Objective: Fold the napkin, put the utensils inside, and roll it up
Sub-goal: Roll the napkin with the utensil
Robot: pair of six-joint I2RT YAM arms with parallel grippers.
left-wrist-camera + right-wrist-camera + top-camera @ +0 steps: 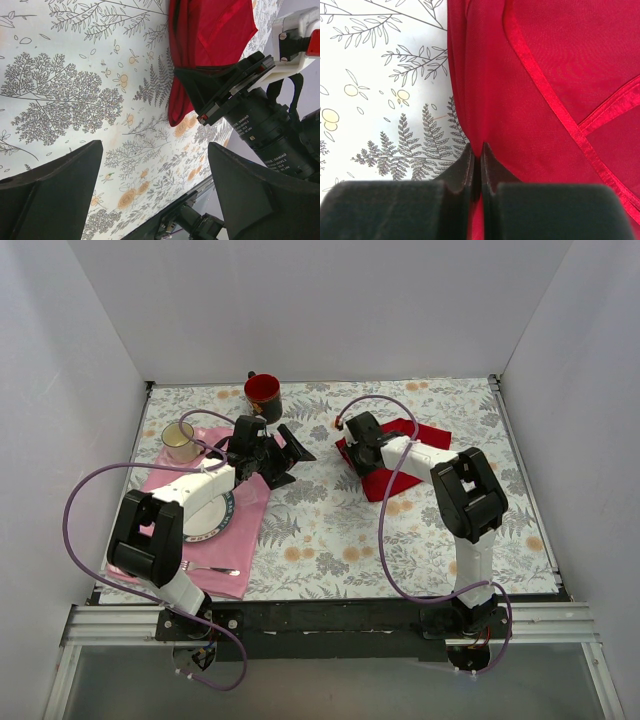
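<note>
The right arm (465, 500) rises from its base at the near edge, bends at a high elbow, and reaches to the left and down; the right claw (476, 159) is low over the tabletop (320, 525), at the left border of the napkin (545, 90); its two fingers are pressed together, and a fold of the red cloth is pinched between them. The napkin lies partly folded on the flowered tabletop, right of the middle, and its hemmed edges cross each other. The left arm (175, 505) stretches forward over the pink placemat (250, 515) and the plate (222, 518); the left claw (155, 192) is turned to the right, above the tabletop; its fingers stand wide apart and hold nothing; it is near the napkin but does not touch it.
</note>
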